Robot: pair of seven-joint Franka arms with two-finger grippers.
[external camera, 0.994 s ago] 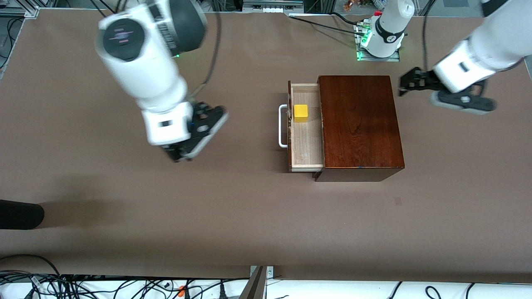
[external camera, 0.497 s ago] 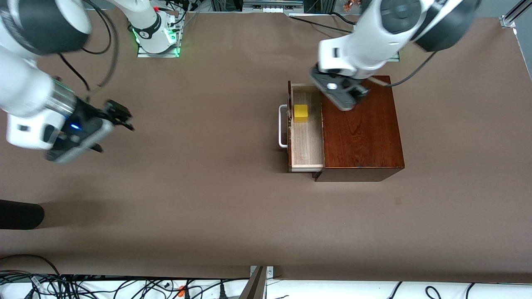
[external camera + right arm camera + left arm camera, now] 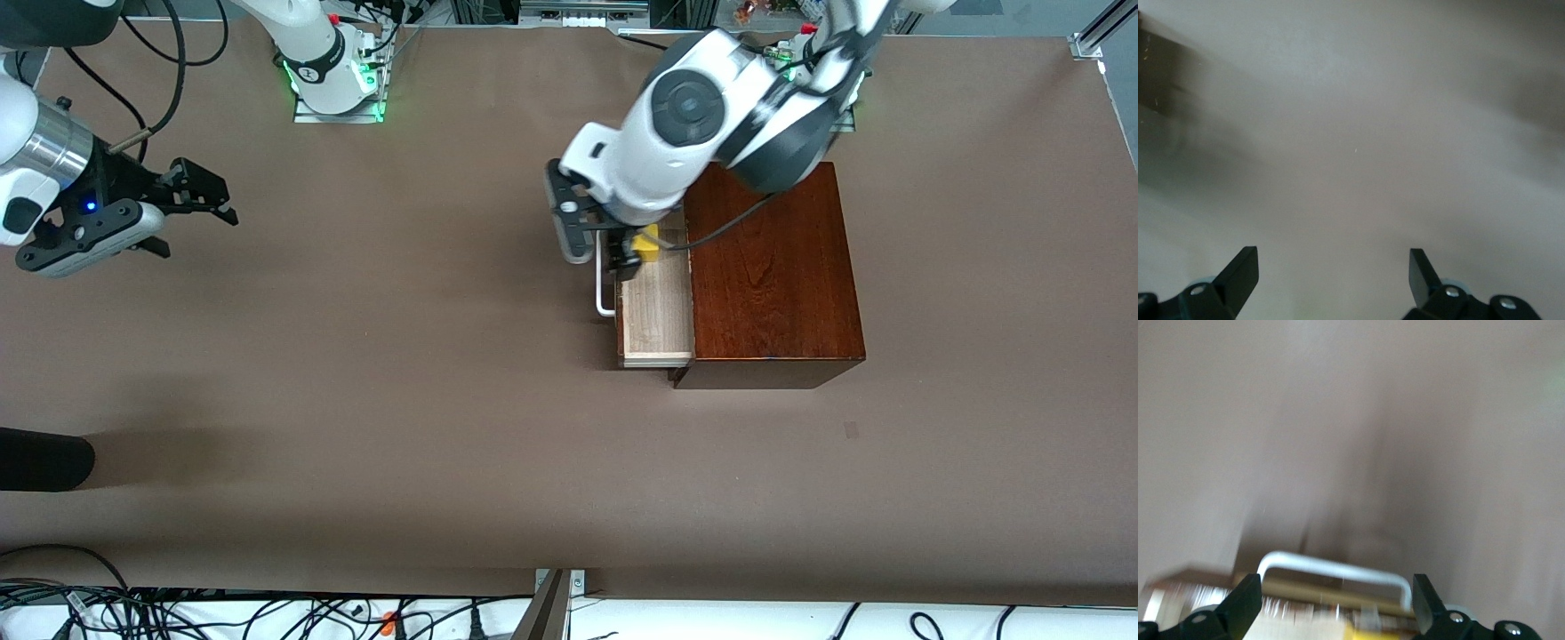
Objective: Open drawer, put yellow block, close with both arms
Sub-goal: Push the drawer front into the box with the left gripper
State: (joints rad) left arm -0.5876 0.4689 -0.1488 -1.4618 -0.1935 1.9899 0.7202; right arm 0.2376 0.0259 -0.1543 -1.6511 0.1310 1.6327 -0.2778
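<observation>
The drawer (image 3: 658, 316) stands pulled out of the reddish-brown wooden box (image 3: 773, 267), with its white handle (image 3: 605, 298) toward the right arm's end. The yellow block (image 3: 649, 246) lies in the drawer, partly hidden by the left arm. My left gripper (image 3: 622, 253) hangs over the drawer's front, open and empty. In the left wrist view the handle (image 3: 1338, 570) and a bit of the block (image 3: 1368, 630) show between the spread fingers (image 3: 1245, 607). My right gripper (image 3: 200, 222) is open and empty over bare table at the right arm's end.
A black object (image 3: 44, 458) lies at the table's edge at the right arm's end. Cables (image 3: 178, 613) run along the front edge. Both green-lit bases stand at the top. The right wrist view shows bare brown table (image 3: 1358, 153).
The left arm has swung from over the box top to over the drawer's front and handle. The right gripper has drawn up and back toward its end of the table.
</observation>
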